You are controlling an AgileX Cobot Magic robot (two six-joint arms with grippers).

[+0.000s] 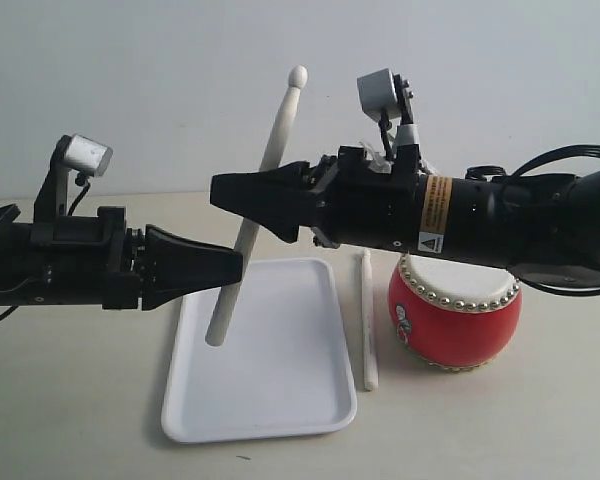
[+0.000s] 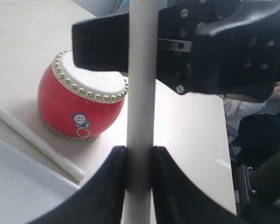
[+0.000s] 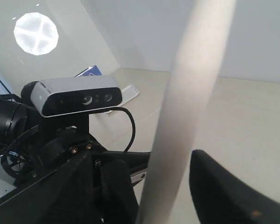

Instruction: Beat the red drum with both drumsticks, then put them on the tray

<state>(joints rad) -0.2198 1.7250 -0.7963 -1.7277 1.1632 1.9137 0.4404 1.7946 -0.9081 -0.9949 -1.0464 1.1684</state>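
1. Two pale, bead-tipped sticks here: raised stick (image 1: 273, 150) tilted bead-up, flat stick (image 1: 367, 320) lying on the table (image 1: 500, 430).
2. Flat stick sits between tray (image 1: 280, 395) rim and red drum (image 1: 455, 322). Raised stick's butt hangs over the bare tray.
3. Left gripper (image 1: 235, 265) is clamped low on raised stick. Right gripper (image 1: 220, 192) jaws stand apart around it, higher up.
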